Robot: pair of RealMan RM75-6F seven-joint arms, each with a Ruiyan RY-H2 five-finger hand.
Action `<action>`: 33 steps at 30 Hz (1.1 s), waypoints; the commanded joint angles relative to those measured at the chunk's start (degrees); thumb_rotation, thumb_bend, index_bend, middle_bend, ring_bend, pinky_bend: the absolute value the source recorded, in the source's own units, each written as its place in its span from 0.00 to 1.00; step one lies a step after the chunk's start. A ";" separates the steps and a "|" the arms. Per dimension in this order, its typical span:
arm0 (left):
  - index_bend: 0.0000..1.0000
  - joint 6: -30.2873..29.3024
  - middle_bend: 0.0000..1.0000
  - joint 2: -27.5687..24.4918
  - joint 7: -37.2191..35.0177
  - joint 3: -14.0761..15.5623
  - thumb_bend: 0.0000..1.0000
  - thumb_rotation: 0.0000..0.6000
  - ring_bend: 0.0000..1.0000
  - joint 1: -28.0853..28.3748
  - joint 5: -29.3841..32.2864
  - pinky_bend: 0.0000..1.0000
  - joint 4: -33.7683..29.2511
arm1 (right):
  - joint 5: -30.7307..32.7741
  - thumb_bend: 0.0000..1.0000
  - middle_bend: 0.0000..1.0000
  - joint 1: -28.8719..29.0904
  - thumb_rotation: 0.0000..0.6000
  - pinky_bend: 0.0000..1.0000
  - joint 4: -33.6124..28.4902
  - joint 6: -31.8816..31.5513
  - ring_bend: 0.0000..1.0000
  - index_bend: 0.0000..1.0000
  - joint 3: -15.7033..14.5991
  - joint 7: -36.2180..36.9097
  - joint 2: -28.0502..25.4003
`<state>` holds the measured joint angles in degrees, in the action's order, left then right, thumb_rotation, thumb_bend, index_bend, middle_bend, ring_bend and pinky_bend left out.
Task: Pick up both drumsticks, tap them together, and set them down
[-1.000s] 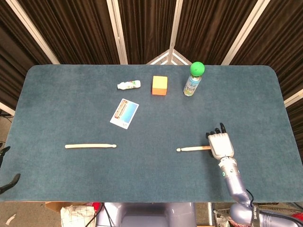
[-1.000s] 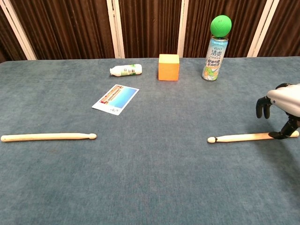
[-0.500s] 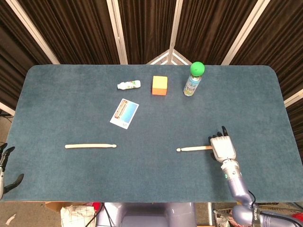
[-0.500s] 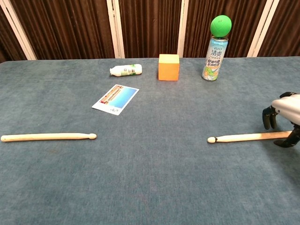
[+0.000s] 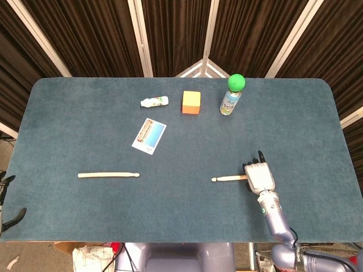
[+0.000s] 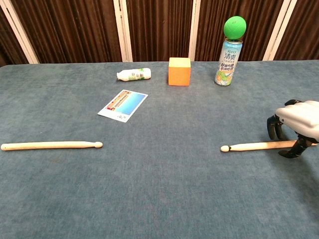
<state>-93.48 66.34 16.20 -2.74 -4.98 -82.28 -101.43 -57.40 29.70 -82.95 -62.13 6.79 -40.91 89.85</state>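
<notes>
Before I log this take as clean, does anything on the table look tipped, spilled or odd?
Only the small white bottle lies on its side behind the card; nothing spilled. The green-capped can and orange cube stand upright. Both drumsticks lie flat, the right hand over one's butt end.

You've got a blue-grey table (image 5: 68,113) with four extras along the far half. Small white bottle (image 5: 154,102) with a green label lies on its side, far left of the group. Orange cube (image 5: 191,102) sits just right of it, apart. Drink can (image 5: 231,97) stands upright right of the cube, with a green ball (image 5: 236,81) resting on top. Printed card (image 5: 149,136) lies flat, nearer you than the bottle. Dark curtains (image 5: 102,34) behind
</notes>
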 commanded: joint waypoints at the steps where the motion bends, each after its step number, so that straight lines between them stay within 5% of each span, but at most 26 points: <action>1: 0.17 -0.03 0.08 0.01 0.00 0.01 0.31 1.00 0.00 0.01 -0.04 0.00 -0.04 | 0.08 0.30 0.47 0.10 1.00 0.00 0.21 -0.07 0.27 0.48 -0.14 -0.13 0.14; 33: 0.17 0.22 0.07 0.63 1.33 0.21 0.31 1.00 0.00 0.23 0.46 0.00 0.01 | 0.29 0.30 0.53 1.68 1.00 0.00 1.70 -0.20 0.30 0.49 -0.65 -0.11 2.06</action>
<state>-93.26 66.98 17.54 -2.53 -4.75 -81.83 -101.41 -57.11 31.38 -81.24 -62.32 6.14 -41.01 91.91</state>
